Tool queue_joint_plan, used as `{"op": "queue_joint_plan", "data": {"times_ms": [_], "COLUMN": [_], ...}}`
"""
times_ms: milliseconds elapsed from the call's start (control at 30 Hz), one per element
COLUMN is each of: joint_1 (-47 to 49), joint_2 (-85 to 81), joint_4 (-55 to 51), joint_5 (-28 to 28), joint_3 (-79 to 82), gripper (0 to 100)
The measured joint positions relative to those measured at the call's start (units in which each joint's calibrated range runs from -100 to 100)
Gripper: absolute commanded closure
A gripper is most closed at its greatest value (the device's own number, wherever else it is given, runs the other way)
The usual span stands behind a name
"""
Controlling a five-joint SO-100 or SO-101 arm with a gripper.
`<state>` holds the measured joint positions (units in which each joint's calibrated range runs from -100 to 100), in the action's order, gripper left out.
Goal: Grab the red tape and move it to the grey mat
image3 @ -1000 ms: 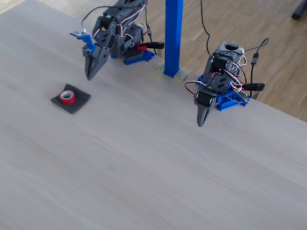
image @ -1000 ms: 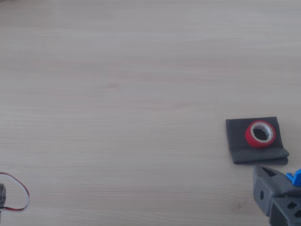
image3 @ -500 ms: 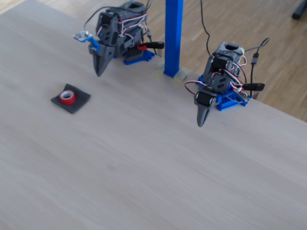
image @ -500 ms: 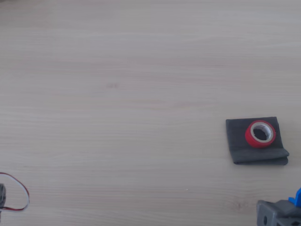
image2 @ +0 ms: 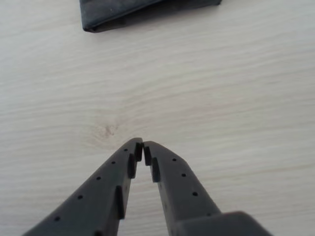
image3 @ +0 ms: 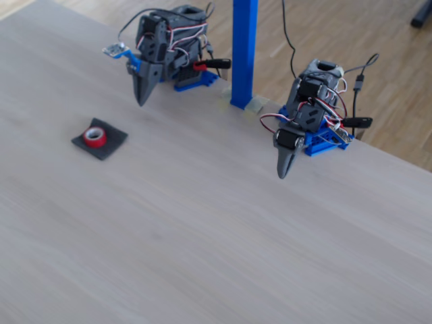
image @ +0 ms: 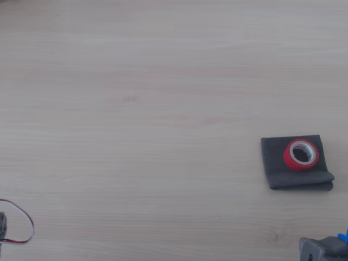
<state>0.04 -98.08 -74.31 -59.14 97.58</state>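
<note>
Above the bare counter point(image2: 236, 98), my gripper point(image2: 142, 147) hangs with its jaws together, tips nearly touching, holding nothing. Just beyond it lies the folded edge of the grey mat point(image2: 118, 12). The red tape point(image: 300, 154) rests on the grey mat, clear of my gripper. I judge placement complete; nothing evident remains

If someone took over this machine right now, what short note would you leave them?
Gripper: fingers closed, holding nothing, above bare table just short of the grey mat.
Red tape: lying flat on the grey mat, open centre facing up.
Done: the tape is on the mat and released.
Left: nothing for the tape itself; at most, park the arm.
Note: the fixed view shows a second arm on the table, also empty.
</note>
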Motion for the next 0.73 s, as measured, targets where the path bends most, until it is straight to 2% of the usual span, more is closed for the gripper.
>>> {"op": "queue_joint_plan", "data": {"times_ms": [733], "joint_1": [0.0], "joint_2": [0.0], "joint_4": [0.0], "joint_5": [0.6], "joint_3": [0.0], "gripper": [98]}}
